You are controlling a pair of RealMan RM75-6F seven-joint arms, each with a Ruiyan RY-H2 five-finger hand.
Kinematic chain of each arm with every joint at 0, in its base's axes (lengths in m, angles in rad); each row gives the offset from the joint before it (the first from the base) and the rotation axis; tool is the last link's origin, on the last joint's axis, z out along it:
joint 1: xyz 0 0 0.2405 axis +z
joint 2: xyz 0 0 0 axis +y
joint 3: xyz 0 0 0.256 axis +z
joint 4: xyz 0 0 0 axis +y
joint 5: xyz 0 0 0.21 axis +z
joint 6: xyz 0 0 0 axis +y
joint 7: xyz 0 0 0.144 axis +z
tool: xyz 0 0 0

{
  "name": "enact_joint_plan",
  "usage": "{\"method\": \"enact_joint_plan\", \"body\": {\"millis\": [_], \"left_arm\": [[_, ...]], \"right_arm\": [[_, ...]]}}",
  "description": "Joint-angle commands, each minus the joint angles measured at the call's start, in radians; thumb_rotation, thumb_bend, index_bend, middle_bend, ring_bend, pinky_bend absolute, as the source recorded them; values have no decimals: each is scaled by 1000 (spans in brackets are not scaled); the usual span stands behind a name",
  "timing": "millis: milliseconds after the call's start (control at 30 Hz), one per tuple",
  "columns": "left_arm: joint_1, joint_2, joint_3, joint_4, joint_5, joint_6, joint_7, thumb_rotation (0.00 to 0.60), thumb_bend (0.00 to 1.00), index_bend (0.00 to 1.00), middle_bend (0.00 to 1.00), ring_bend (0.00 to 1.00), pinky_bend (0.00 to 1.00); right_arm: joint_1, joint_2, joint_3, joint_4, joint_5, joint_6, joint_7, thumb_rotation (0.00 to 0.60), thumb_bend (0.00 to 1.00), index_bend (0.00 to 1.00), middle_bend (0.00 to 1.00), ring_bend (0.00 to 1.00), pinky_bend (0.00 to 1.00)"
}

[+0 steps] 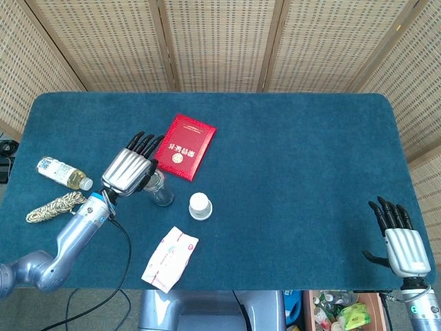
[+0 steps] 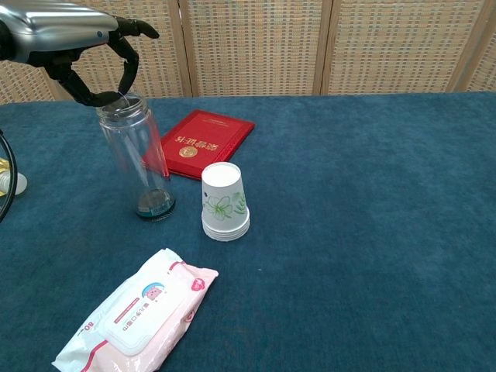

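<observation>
A clear plastic bottle stands upright and uncapped on the blue table. My left hand hangs right over its mouth. The fingers are spread and curved down around the rim, with the fingertips at rim height. Whether they press on it I cannot tell. My right hand hovers near the table's front right corner, fingers extended and apart, holding nothing. It does not show in the chest view.
A red booklet lies just behind the bottle. A stack of paper cups stands upside down to its right. A wipes pack lies in front. A small drink bottle and a rope coil lie at the left.
</observation>
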Motion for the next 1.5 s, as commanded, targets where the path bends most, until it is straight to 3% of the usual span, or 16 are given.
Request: {"method": "enact_joint_plan", "body": {"millis": [33, 100, 200, 767, 1100, 1367, 1500], "left_arm": [[1, -2, 3, 2, 0, 6, 6, 600, 464, 513, 0, 0, 0], [1, -2, 5, 3, -3, 12, 14, 600, 462, 396, 0, 0, 0], [0, -2, 6, 3, -12, 21, 29, 600, 459, 306, 0, 0, 0], [21, 8, 1, -20, -3, 63, 1, 600, 454, 271, 0, 0, 0], [43, 156, 25, -194, -53, 21, 0, 600, 454, 18, 0, 0, 0], [63, 291, 87, -334, -65, -25, 21, 600, 457, 0, 0, 0, 0], [76, 338, 101, -362, -47, -40, -4, 600, 556, 10, 0, 0, 0]], "right_arm": [[-1, 1, 1, 0, 0, 2, 3, 600, 21, 21, 0, 0, 0], [-1, 0, 1, 2, -1, 4, 4, 600, 22, 21, 0, 0, 0], [-1, -2, 2, 2, -4, 6, 6, 600, 22, 21, 0, 0, 0], [-2, -1, 2, 1, -5, 8, 7, 600, 22, 21, 0, 0, 0], [-2, 0, 3, 0, -5, 10, 7, 600, 22, 21, 0, 0, 0], [-4, 1, 1, -4, -11, 16, 2, 600, 22, 21, 0, 0, 0], [-4, 0, 1, -4, -11, 17, 0, 600, 22, 21, 0, 0, 0]]}}
